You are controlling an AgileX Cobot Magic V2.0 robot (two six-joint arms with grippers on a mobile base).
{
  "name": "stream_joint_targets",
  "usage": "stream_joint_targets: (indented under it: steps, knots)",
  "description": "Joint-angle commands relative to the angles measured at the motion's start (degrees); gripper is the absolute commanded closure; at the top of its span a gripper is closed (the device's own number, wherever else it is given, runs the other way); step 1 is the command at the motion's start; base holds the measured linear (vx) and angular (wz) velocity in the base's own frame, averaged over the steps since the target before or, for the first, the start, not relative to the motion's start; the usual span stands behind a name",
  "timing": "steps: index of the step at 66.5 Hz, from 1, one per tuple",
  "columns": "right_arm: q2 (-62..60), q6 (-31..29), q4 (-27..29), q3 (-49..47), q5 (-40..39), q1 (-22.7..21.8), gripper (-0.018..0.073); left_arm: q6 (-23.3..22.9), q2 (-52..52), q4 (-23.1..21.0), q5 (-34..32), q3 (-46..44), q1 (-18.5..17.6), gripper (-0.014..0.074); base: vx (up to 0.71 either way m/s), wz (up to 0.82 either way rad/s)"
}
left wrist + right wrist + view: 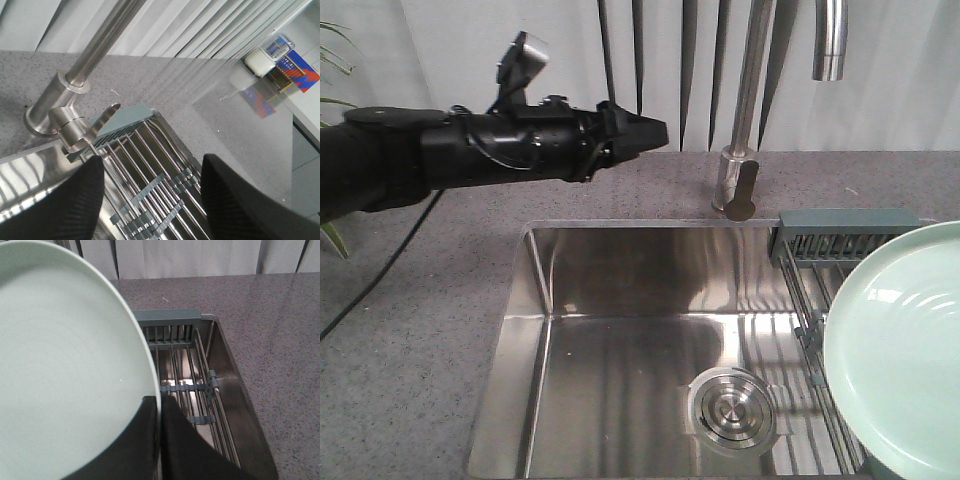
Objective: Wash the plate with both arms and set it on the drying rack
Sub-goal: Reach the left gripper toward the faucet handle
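Clamped on rim of plate (65, 365) by right end effector (160, 407); held tilted over drying rack (185, 390) at right side of sink (620, 260). Released at left end effector (151, 161): fingers spread, nothing between, raised over counter (420, 330) near faucet (752, 90).

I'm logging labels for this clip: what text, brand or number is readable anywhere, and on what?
None readable.
The blue, red and white box on the counter: print too blurred to read.
The plate, rack, tap and sink: no text.

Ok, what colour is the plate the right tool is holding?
Pale mint green, plain and glossy, no pattern; the plate shows best in the right wrist view.
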Motion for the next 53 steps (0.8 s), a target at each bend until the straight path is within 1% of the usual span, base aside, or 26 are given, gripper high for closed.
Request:
stream_joint_targets:
  steps: [1, 10, 20, 28, 35, 48, 53]
  knots:
    - [0.68, 0.17, -1.44, -1.72, -4.18, -0.17, 0.0564, 0.17, 1.68, -4.23, 0.1, -6.47, -2.25, 0.0176, 0.0, 0.0]
    - [0.68, 0.17, -1.39, -1.72, -4.23, -0.17, 0.0564, -0.36, 8.23, -4.72, -2.36, -14.33, -4.36, 0.0176, 0.0, 0.0]
    - [0.68, 0.17, -1.39, -1.72, -4.23, -0.17, 0.0564, -0.47, 14.4, -8.78, -2.89, -21.05, -5.31, 0.0176, 0.0, 0.0]
    - [0.68, 0.17, -1.39, -1.72, -4.23, -0.17, 0.0564, -0.6, 18.07, -8.77, -4.18, -26.1, -6.04, 0.0176, 0.0, 0.0]
    - [0.68, 0.17, -1.39, -1.72, -4.17, -0.17, 0.0564, -1.6, 20.98, -8.77, -5.78, -30.14, -6.66, 0.0176, 0.0, 0.0]
    - [0.68, 0.17, -1.39, -1.72, -4.17, -0.17, 0.0564, -2.06, 25.71, -8.77, -6.36, -36.74, -7.33, 0.0176, 0.0, 0.0]
    - [0.68, 0.17, -1.39, -1.72, -4.17, -0.17, 0.0564, -3.19, 26.97, -8.77, -6.38, -38.29, -7.45, 0.0176, 0.0, 0.0]
